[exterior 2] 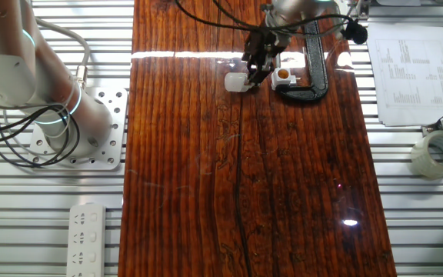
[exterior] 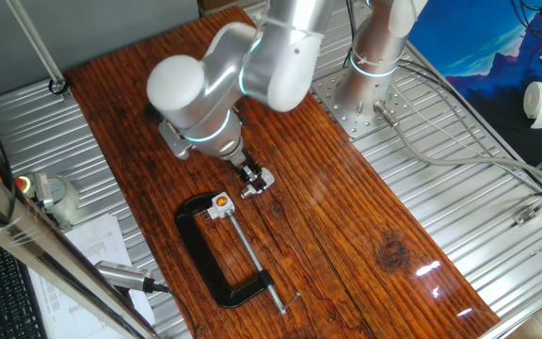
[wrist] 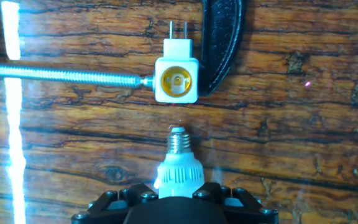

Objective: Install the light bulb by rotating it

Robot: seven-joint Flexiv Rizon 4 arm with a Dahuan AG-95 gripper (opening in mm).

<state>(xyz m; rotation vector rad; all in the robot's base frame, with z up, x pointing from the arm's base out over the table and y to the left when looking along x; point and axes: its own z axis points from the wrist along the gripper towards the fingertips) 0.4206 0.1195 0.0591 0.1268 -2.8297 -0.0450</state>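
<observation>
In the hand view my gripper (wrist: 179,194) is shut on the light bulb (wrist: 179,171), a whitish bulb whose silvery screw base points at the socket. The white socket block (wrist: 176,79) with its orange centre lies just ahead, a short gap from the bulb's tip. A black C-clamp (wrist: 225,43) pins the socket by its threaded rod (wrist: 67,76). From one fixed view the gripper (exterior: 253,177) hangs low over the wooden board, just beside the socket (exterior: 219,203). The other fixed view shows the bulb (exterior 2: 237,81) left of the socket (exterior 2: 283,75).
The C-clamp (exterior: 216,259) lies flat on the wooden board (exterior: 346,235). The arm's base (exterior: 370,89) is bolted at the board's far side. A roll of tape (exterior 2: 437,152), papers (exterior 2: 410,77) and a power strip (exterior 2: 87,238) lie off the board.
</observation>
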